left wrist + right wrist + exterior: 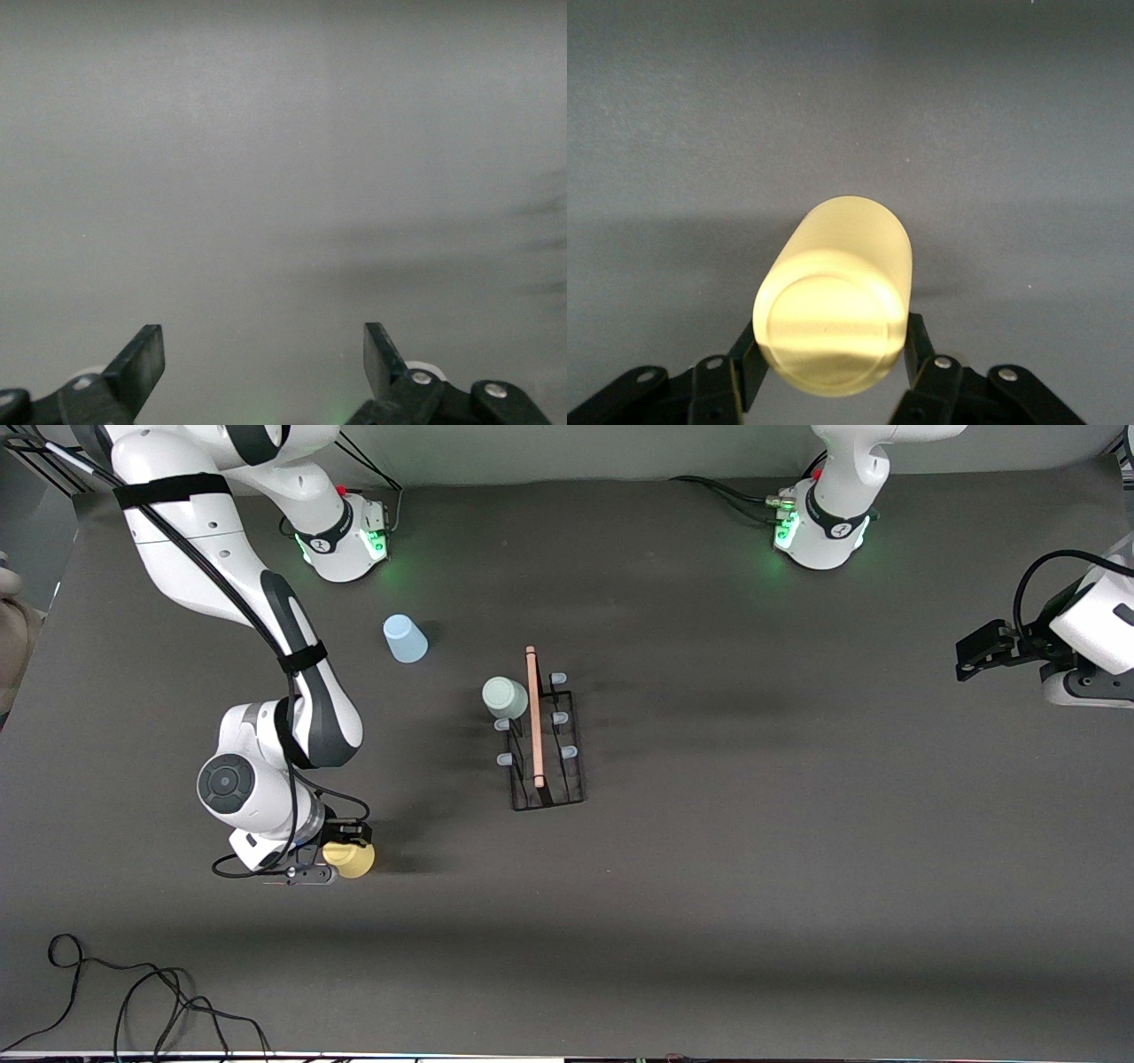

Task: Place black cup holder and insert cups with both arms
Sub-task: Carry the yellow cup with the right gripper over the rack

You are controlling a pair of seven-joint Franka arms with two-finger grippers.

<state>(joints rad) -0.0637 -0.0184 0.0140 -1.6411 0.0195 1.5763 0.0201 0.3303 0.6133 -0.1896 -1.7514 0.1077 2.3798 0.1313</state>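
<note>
Yellow cup (pixel 352 858), smooth tapered plastic, base toward the wrist camera, clamped between the right gripper (pixel 341 856) fingers low at the table, toward the right arm's end. Black cup holder (pixel 545 744) (thin wire, wooden dowel handle, pale-tipped pegs) stands farther from the front camera than this gripper; pale green cup (pixel 505 697) on one peg. Light blue cup (pixel 405 638) on dark matte table (pixel 797 824), farther still. Left gripper (pixel 974 657) waits, fingers spread wide, empty, over the table's left-arm end.
</note>
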